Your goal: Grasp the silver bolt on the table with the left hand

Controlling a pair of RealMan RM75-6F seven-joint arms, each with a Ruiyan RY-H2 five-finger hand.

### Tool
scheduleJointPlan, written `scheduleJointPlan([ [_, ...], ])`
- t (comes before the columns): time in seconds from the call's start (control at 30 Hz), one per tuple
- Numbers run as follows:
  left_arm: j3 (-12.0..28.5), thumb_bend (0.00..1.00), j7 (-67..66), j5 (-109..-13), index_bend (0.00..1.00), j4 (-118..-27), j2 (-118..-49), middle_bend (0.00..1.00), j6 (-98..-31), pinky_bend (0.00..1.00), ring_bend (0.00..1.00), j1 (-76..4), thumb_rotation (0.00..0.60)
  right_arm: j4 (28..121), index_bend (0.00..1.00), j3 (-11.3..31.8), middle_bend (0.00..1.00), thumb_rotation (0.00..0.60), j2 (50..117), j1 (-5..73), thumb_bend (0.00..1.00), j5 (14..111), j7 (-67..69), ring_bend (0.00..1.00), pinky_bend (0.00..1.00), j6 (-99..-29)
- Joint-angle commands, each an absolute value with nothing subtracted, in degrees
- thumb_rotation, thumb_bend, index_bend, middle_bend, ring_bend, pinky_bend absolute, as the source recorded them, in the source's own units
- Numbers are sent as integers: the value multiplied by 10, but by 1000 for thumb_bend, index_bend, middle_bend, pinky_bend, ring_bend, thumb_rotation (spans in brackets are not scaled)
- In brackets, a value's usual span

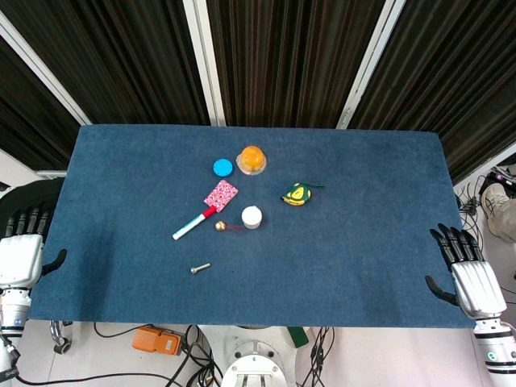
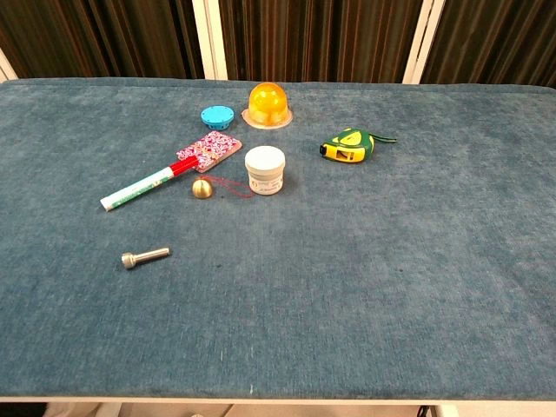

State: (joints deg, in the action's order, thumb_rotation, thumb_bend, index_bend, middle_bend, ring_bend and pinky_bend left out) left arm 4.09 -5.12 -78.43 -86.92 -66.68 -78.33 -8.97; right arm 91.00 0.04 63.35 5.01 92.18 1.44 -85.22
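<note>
Both robot hands rest off the blue cloth worktop (image 1: 363, 266) with fingers apart, holding nothing: the left robot hand (image 1: 20, 256) at the lower left edge, the right robot hand (image 1: 472, 278) at the lower right. Reaching has not begun; the short silver metal bolt (image 1: 200, 268) lies alone at lower centre-left, below the red-capped white marker pen (image 1: 192, 225), so the left robot hand must travel right and close on it. Only the head view shows either hand, the left one partly cut off.

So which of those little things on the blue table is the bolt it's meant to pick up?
Start at the blue cloth-covered table and find the red-capped white marker pen lying slantwise left of the cluster. The small silver metal bolt lies alone on bare cloth nearer the robot than the pen, apart from everything else. It is the only plain grey metal rod; the round brass-coloured bell nearby is golden.
</note>
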Motion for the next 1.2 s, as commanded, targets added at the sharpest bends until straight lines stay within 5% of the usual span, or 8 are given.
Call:
scheduleJointPlan([
  [0.03,41,251,-52,-784,68,-870,-667,5,-783,47,0,-89,600,910,32,0,76,600,634,50,464,922,13,67,83,-852],
  [0.4,34,251,-93,-784,68,-916,-666,5,-804,48,0,-77,600,912,31,3,76,600,633,54,464,913,15,67,82,-840],
  [0.77,2,250,-263,-764,127,-1079,-662,5,-800,47,0,-71,600,917,30,1,76,600,628,64,464,910,14,67,81,-817],
  [1.2,-5,250,-318,-736,211,-1128,-706,5,-710,48,0,-124,600,921,30,-1,76,600,624,68,464,905,11,67,80,-806],
])
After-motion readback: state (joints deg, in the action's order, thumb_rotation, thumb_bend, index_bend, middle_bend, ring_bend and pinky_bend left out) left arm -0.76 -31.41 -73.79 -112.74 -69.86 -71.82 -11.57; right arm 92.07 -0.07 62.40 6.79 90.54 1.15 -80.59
